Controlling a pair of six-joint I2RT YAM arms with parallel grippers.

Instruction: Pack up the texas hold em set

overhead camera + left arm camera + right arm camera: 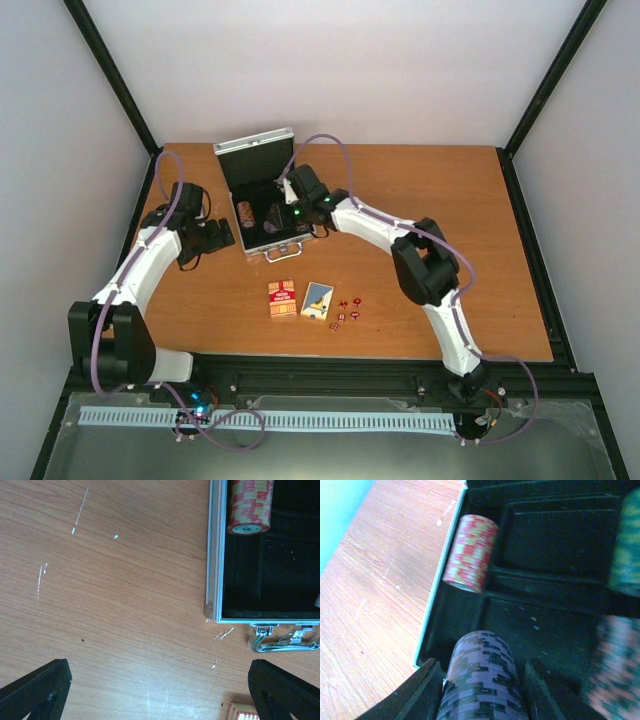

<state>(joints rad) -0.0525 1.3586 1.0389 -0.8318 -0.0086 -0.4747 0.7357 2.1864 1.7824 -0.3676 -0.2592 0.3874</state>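
R gripper point(482, 700) clamps purple chip stack point(480, 660) inside open case point(214, 555), near red stack point(250, 507). L gripper point(160, 690) spread wide, empty, over table point(125, 580) beside case. Red deck point(283, 299), blue-yellow deck point(317, 300), dice point(357, 301) lie on table

The table point(125, 580) is pale wood-grain, smooth with a soft sheen and fine light scratches. The briefcase point(214, 550) has a bright metal rim, a matt black felt-like lining point(270, 580) and a glossy chromed handle point(280, 644). The red chip stack point(250, 505) and purple chip stack point(482, 675) look like smooth plastic. The left tool point(160, 687) has matt black fingers point(35, 687).
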